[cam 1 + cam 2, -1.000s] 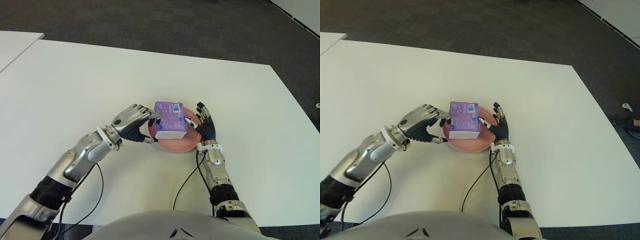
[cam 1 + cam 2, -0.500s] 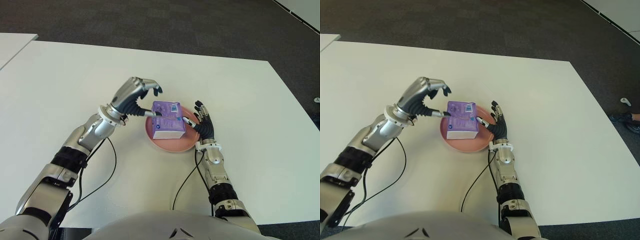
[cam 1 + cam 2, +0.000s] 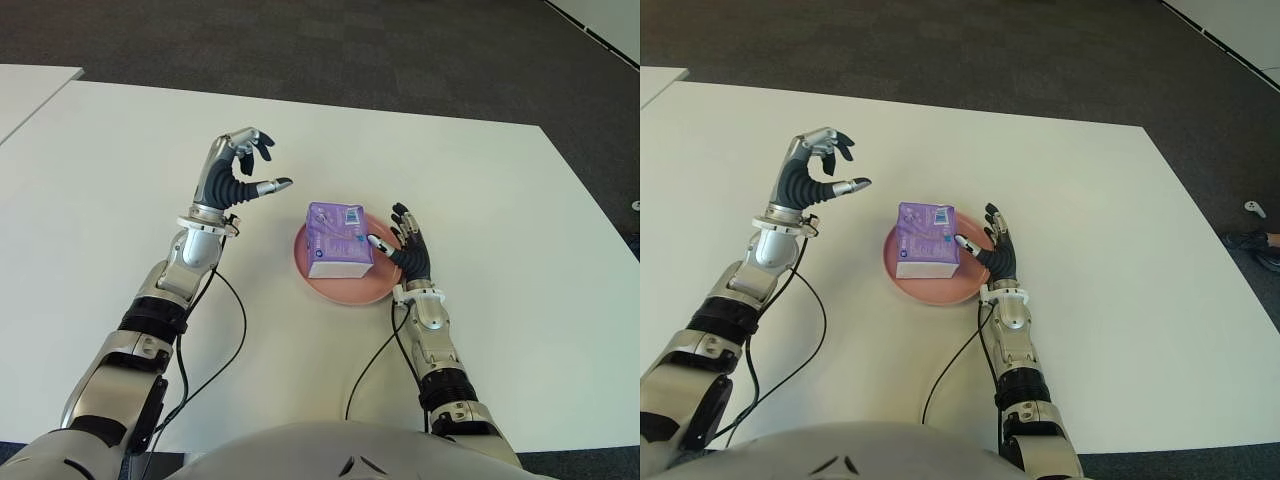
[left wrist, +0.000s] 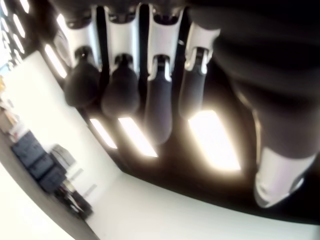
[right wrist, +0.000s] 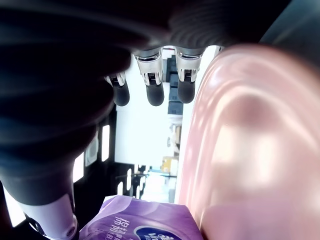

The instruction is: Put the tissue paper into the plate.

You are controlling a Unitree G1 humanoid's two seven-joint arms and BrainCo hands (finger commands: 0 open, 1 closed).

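A purple tissue pack (image 3: 338,238) lies flat in the pink plate (image 3: 345,291) at the middle of the white table (image 3: 120,160). My left hand (image 3: 268,166) is lifted above the table to the left of the plate, well apart from the pack, fingers loosely bent, thumb out, holding nothing. My right hand (image 3: 390,229) stands at the plate's right rim with its fingers spread, the thumb tip near the pack's right edge. In the right wrist view the plate (image 5: 250,150) and the pack (image 5: 140,225) show beside the straight fingers (image 5: 155,92).
Dark carpet (image 3: 400,50) lies beyond the table's far edge. A second white table's corner (image 3: 30,85) shows at the far left. Thin black cables (image 3: 225,330) hang from both forearms over the near table.
My left hand let go of the tissue pack, which now lies in the plate, and rose up and away to the left. The right hand stayed at the plate's right rim.
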